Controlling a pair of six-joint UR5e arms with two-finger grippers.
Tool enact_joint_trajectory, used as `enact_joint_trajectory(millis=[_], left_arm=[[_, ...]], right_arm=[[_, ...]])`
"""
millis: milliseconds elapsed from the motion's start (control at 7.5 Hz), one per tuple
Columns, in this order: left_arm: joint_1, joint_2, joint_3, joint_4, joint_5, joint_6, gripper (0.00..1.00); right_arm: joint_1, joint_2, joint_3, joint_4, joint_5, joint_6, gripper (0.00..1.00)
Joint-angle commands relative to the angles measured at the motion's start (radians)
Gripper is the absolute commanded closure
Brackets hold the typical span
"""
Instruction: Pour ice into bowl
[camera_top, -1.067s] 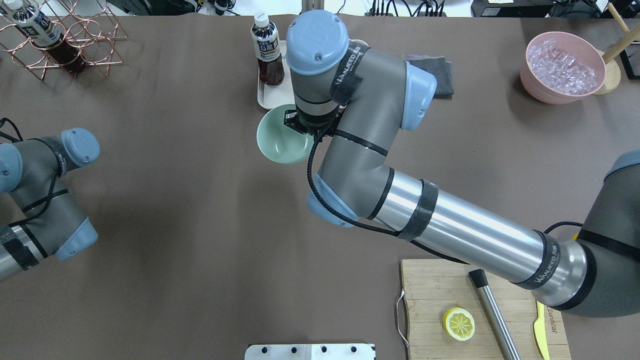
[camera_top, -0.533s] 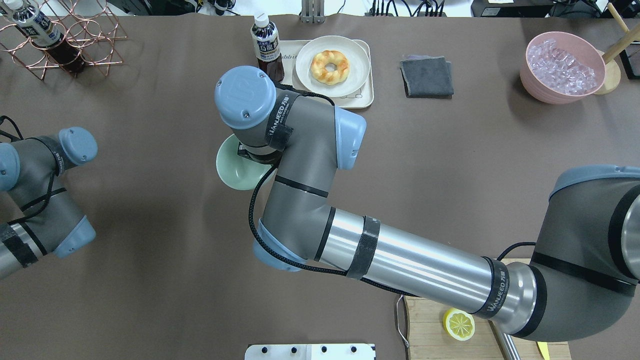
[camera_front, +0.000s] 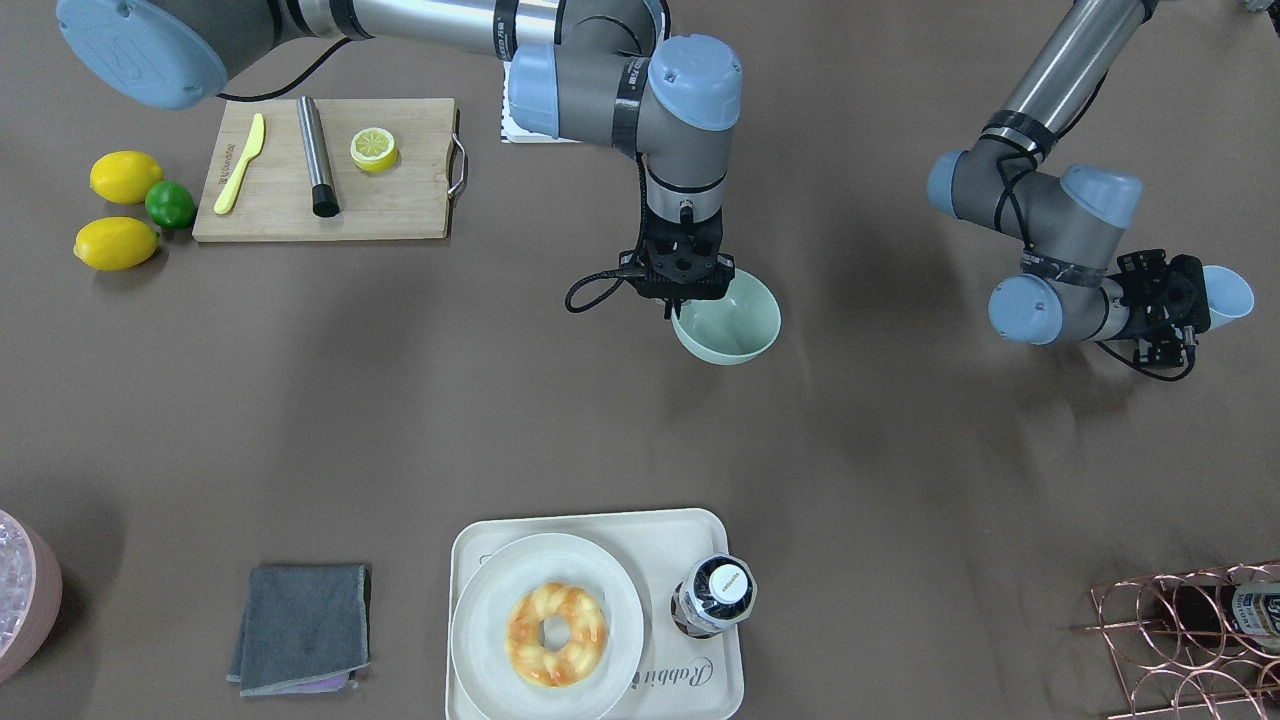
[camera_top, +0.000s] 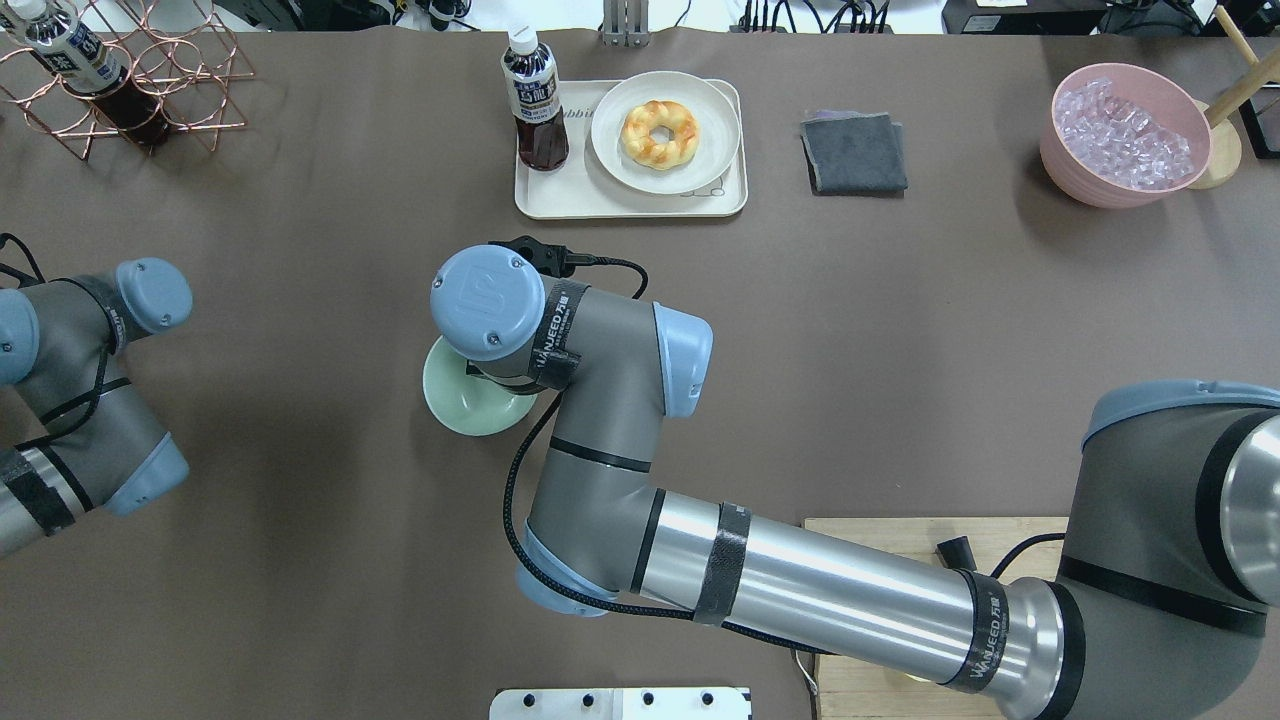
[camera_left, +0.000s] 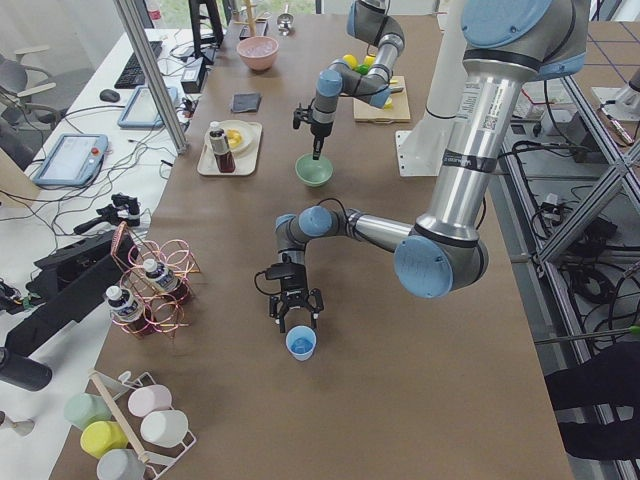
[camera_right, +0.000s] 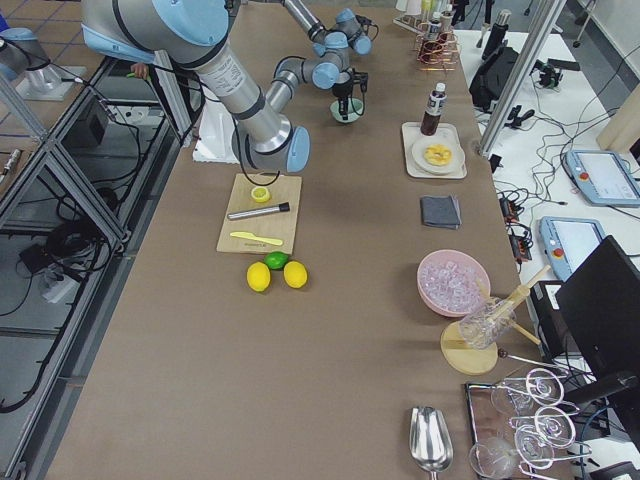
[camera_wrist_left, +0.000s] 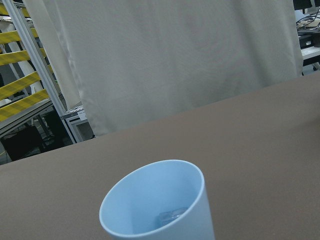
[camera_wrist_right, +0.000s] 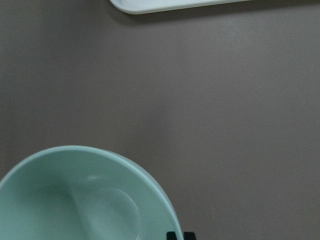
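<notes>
The pale mint-green bowl (camera_front: 735, 325) hangs by its rim from my right gripper (camera_front: 682, 300), which is shut on it, close over the table near the middle. It also shows in the overhead view (camera_top: 455, 400), partly under my wrist, and in the right wrist view (camera_wrist_right: 75, 200). The bowl is empty. My left gripper (camera_front: 1192, 300) is open near a light blue cup (camera_front: 1228, 293) at the table's left end. In the left wrist view the cup (camera_wrist_left: 155, 205) holds a small clear ice cube (camera_wrist_left: 172, 216) at its bottom.
A cream tray (camera_top: 530, 205) with a doughnut plate and a bottle (camera_top: 535, 100) stands at the far side. A grey cloth (camera_top: 855, 150) and a pink tub (camera_top: 1070, 175) of ice lie far right. A cutting board (camera_front: 400, 210), lemons and a copper rack (camera_top: 130, 80) are around.
My right arm has carried the bowl from beside the tray leftward and toward the robot's side. The left arm has hardly moved.
</notes>
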Motion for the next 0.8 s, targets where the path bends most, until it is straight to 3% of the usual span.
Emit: enact_joint_trajectory(millis=[0, 133, 267, 400, 667], left_arm=[[0.005, 0.004, 0.003, -0.002, 0.0, -0.008, 0.03], [0.005, 0.002, 0.018, -0.002, 0.0, -0.011, 0.03], [0.008, -0.001, 0.024, -0.002, -0.001, -0.035, 0.03], [0.009, -0.003, 0.023, -0.002, -0.001, -0.038, 0.03], [0.009, 0.005, 0.024, -0.002, -0.001, -0.038, 0.03]], right_arm=[[0.005, -0.019, 0.005, 0.021, -0.007, 0.0, 1.0], [0.033, -0.015, 0.029, 0.011, 0.004, -0.001, 0.77], [0.056, -0.015, 0.04, 0.007, 0.034, -0.004, 0.31], [0.073, -0.012, 0.042, 0.006, 0.053, -0.009, 0.06], [0.114, -0.017, 0.062, 0.006, 0.095, -0.021, 0.01]])
